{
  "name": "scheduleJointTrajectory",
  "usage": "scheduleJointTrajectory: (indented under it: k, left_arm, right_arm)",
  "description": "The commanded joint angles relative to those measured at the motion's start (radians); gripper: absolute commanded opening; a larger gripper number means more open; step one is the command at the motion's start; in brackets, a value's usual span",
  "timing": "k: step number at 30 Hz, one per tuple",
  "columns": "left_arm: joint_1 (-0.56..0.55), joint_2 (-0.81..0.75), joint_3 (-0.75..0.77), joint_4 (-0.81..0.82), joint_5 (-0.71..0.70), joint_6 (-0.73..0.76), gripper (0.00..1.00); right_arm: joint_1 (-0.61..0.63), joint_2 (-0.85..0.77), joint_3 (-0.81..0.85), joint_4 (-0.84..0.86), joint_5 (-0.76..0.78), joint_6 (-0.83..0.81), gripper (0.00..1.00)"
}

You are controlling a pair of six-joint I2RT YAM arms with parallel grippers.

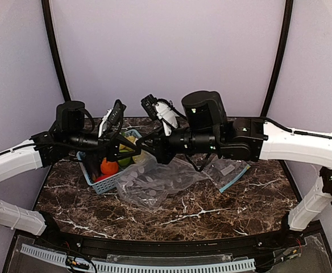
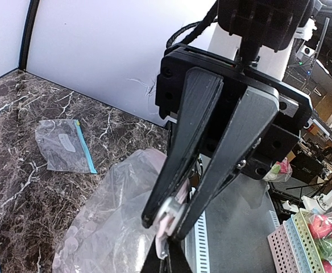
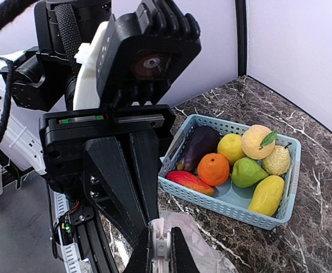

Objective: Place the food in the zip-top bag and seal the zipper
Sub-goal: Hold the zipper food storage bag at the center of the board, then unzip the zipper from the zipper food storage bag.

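Left gripper (image 3: 149, 233): clamping tight on the top strip of the clear crumpled plastic zip-top bag (image 1: 154, 182).
Right gripper (image 2: 166, 222): pinching that same strip, meeting the left one tip to tip.
Glossy toy fruits and vegetables (image 3: 234, 162): lying together in the light-blue perforated plastic basket (image 3: 228, 207), just beside the bag.
Second flat clear bag with a blue zip (image 2: 61, 145): lying apart on the dark marble table (image 1: 211, 210).

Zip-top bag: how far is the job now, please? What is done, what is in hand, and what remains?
Done: nothing is packed yet; the food lies in the blue basket. In hand: the left hand and the right hand both pinch the rim of the zip-top bag, which looks empty. Left: open the mouth, move each piece in, then seal the zipper.
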Motion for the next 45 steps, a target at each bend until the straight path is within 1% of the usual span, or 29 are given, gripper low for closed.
scheduleJointTrajectory:
  k: [1, 5, 7, 18, 33, 45]
  left_arm:
    - [-0.005, -0.042, -0.03, 0.068, -0.022, -0.011, 0.01]
    - [-0.005, -0.08, -0.079, 0.138, -0.08, -0.038, 0.01]
    - [-0.005, -0.087, -0.083, 0.141, -0.092, -0.044, 0.01]
    - [-0.004, -0.078, -0.056, 0.081, -0.149, -0.054, 0.01]
    - [-0.003, -0.089, -0.042, 0.067, -0.197, -0.07, 0.01]
    - [0.007, -0.099, -0.023, 0.027, -0.308, -0.095, 0.01]
  right_arm:
    - [-0.016, -0.036, -0.036, 0.03, -0.05, 0.029, 0.0]
    - [-0.03, -0.054, -0.072, 0.045, -0.074, 0.031, 0.0]
    - [-0.034, -0.064, -0.094, 0.058, -0.092, 0.026, 0.0]
    - [-0.041, -0.086, -0.155, 0.069, -0.112, 0.013, 0.0]
    - [-0.047, -0.102, -0.184, 0.071, -0.101, 0.008, 0.0]
    - [-0.05, -0.108, -0.205, 0.063, -0.087, 0.013, 0.0]
